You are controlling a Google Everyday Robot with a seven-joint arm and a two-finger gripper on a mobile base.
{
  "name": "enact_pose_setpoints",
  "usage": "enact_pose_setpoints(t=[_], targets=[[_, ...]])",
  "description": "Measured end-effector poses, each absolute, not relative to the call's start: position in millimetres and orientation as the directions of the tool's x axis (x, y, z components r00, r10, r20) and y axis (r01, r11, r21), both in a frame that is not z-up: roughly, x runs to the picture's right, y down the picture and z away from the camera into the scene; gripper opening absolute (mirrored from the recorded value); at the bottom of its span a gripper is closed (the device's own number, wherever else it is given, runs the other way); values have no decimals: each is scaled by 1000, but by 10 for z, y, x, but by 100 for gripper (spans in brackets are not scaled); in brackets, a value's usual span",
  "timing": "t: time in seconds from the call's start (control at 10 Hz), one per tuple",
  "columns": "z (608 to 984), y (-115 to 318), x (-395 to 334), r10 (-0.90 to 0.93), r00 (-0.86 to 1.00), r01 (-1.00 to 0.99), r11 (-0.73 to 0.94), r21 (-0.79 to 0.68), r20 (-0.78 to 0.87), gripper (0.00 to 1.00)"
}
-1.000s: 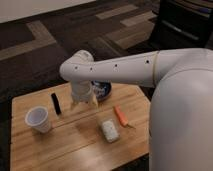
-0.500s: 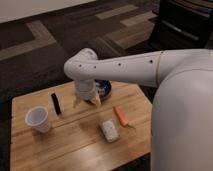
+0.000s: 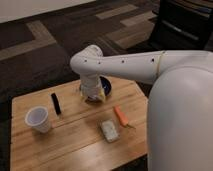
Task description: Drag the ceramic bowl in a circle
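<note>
Here, gripper (image 3: 94,97) well above the table near the ceramic bowl (image 3: 107,87), grip state unclear.

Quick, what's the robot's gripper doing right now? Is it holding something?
Gripper: well above the table near the ceramic bowl, by its left edge; open or closed cannot be told.

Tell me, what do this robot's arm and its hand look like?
The arm is a thick, smooth white tube with rounded joints, small dark dots along its shell and a thin yellowish ring near its thick end. The gripper, at its lower end by the ceramic bowl over the wooden table, looks pale with yellowish parts.
</note>
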State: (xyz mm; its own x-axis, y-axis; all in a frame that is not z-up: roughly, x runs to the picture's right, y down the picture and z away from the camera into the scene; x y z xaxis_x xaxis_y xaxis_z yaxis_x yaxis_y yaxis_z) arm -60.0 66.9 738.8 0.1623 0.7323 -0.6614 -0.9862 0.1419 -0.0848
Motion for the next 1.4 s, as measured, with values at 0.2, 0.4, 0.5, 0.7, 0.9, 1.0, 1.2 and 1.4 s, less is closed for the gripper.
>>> enact_pose_setpoints(t=[0.2, 0.4, 0.5, 0.7, 0.9, 1.0, 1.2, 1.4], targets=[[7531, 564, -566, 712, 226, -972, 205, -112, -665, 65], [7658, 418, -638, 702, 285, -956, 259, -138, -653, 65], [7680, 378, -676, 701, 300, -951, 272, -146, -647, 65], [7686, 373, -645, 702, 297, -952, 272, -141, -647, 65], [7684, 374, -663, 702, 299, -951, 273, -143, -647, 65], [7685, 376, -655, 702, 298, -951, 273, -143, -647, 65], [7792, 389, -670, 708, 287, -956, 255, -145, -645, 65], [7941, 374, -764, 707, 317, -947, 272, -170, -633, 65]])
